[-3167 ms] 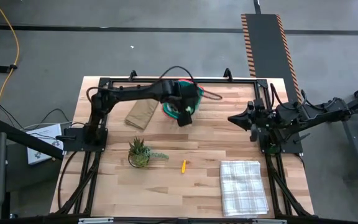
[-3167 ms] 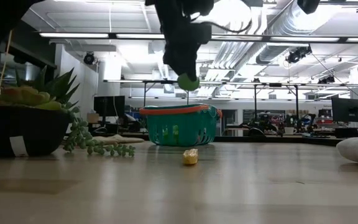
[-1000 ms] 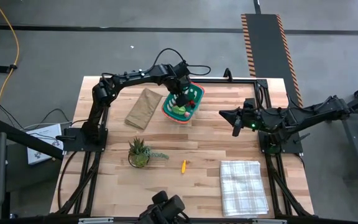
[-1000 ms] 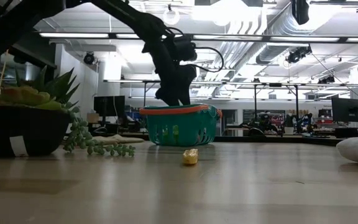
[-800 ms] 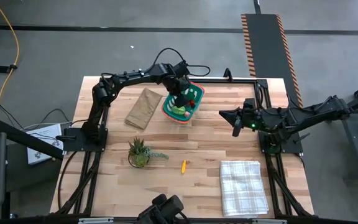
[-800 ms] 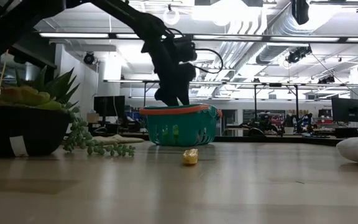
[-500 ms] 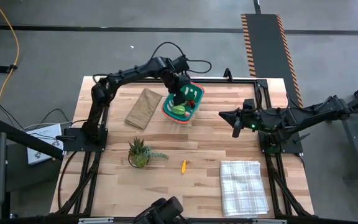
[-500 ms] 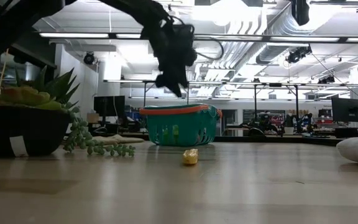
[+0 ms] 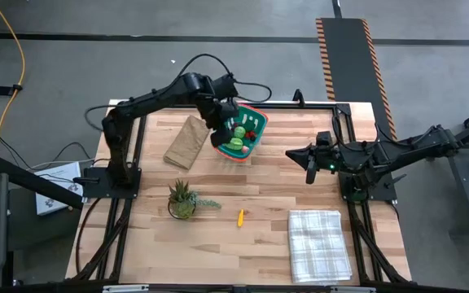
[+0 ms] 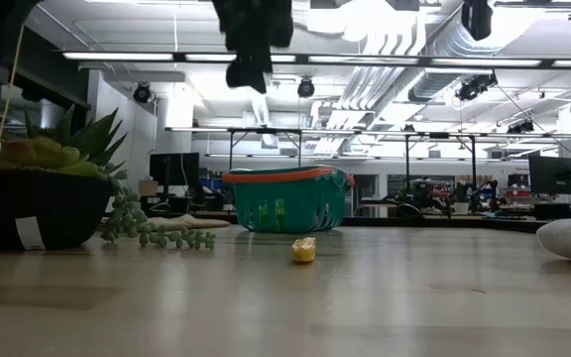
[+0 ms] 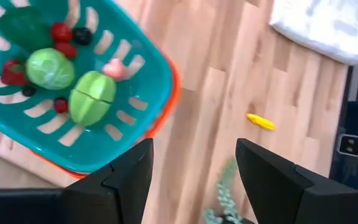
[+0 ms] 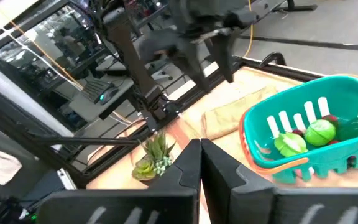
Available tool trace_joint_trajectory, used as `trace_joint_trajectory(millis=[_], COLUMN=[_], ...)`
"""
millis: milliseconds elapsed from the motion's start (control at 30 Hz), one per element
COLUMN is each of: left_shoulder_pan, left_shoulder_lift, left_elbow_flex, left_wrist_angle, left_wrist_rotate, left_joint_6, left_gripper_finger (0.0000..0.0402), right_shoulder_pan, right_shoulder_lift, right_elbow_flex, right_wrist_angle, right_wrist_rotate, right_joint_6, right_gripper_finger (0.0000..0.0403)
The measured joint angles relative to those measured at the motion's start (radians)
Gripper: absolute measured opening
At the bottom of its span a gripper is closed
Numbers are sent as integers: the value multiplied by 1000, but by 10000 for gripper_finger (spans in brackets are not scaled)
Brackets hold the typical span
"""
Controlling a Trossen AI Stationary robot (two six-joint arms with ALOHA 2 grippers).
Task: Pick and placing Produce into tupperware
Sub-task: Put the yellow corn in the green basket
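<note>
Left wrist view: left gripper (image 11: 191, 180) empty, fingers apart, raised above tupperware (image 11: 157, 102) holding produce (image 11: 92, 102). Yellow piece (image 11: 260, 121) on table beyond. Right gripper (image 9: 309, 167) pressed together, well apart.

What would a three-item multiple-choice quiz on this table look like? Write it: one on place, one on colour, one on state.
1. Where does the loose yellow piece lie?
A. in the basket
B. on bare table between the potted plant and the checked cloth
C. on the paper bag

2. What colour is the basket rim?
A. orange-red
B. white
C. black

3. How is the left pincer?
A. shut on a green piece
B. open, holding nothing
C. resting on the cloth

Answers: 1 B, the high view shows it on wood between them. 2 A, the rim shows orange-red over teal walls. 3 B, the left wrist view shows its fingers apart with nothing between.
</note>
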Motion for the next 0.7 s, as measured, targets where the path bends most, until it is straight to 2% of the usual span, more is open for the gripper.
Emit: trace_joint_trajectory(millis=[133, 467, 600, 700], left_shoulder_pan=[-89, -340, -427, -498], left_shoulder_lift=[-58, -142, -204, -280], left_elbow_flex=[0, -6, -81, -192], left_wrist_angle=[-2, -19, -15, 17], left_wrist_rotate=[-63, -324, -415, -494], left_joint_6=[-56, -276, -403, -531], left_gripper_finger=[216, 216, 216, 216], right_shoulder_pan=[0, 0, 0, 0], right_shoulder_lift=[0, 0, 0, 0], right_elbow_flex=[0, 0, 0, 0], right_wrist_angle=[-1, 1, 1, 1], right_wrist_rotate=[-32, -150, -188, -211], right_joint_6=[-1, 0, 0, 0], right_gripper_finger=[1, 1, 1, 1])
